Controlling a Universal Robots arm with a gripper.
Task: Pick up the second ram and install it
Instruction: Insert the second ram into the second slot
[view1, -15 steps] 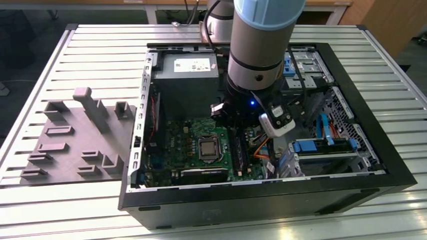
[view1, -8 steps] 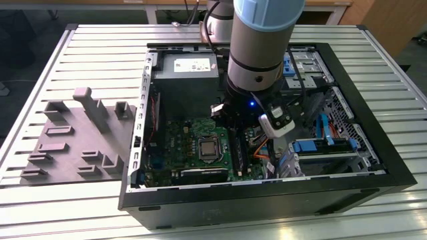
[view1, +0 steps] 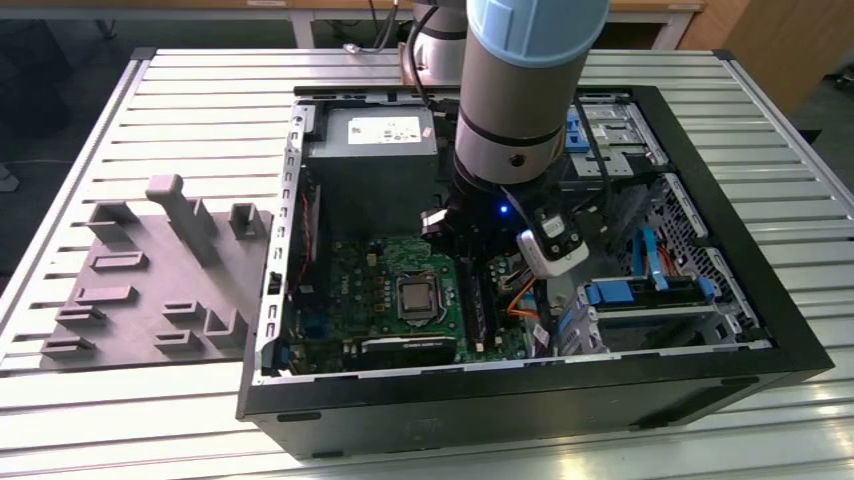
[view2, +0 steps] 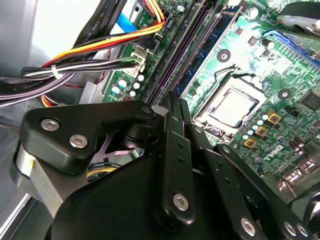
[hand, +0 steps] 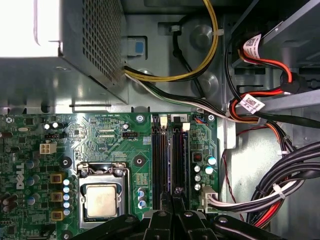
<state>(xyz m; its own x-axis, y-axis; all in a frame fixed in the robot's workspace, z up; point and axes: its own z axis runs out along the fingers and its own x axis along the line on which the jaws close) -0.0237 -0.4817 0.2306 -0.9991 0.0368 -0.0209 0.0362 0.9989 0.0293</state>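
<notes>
In the exterior view, the arm reaches down into an open computer case (view1: 747, 370) that lies on a ribbed metal worktop (view1: 200, 100). The tool (view1: 465, 255) hangs low over the green motherboard (view1: 400, 270), on the side towards the exterior view's right, just beside the processor socket (view1: 418, 297). A grey fixture block (view1: 147, 270) with upright posts sits on the worktop outside the case, well apart from the tool.

In the second wrist view, the tool (view2: 177, 100) shows its two thin fingers (view2: 172, 107) drawn together. They point along the row of long memory slots (view2: 190, 45). The processor socket (view2: 232, 105) lies to one side and a bundle of coloured cables (view2: 100, 50) to the other.

In the first wrist view, the tool (hand: 175, 192) is directly over the near end of the memory slots (hand: 170, 155), its tips in line with the middle of the row. The grey power supply (hand: 55, 45) sits beyond the board.

Whether the second ram is pinched edge-on between the fingers or already stands in a slot under them, I cannot tell — nothing separates it from the dark slots.
</notes>
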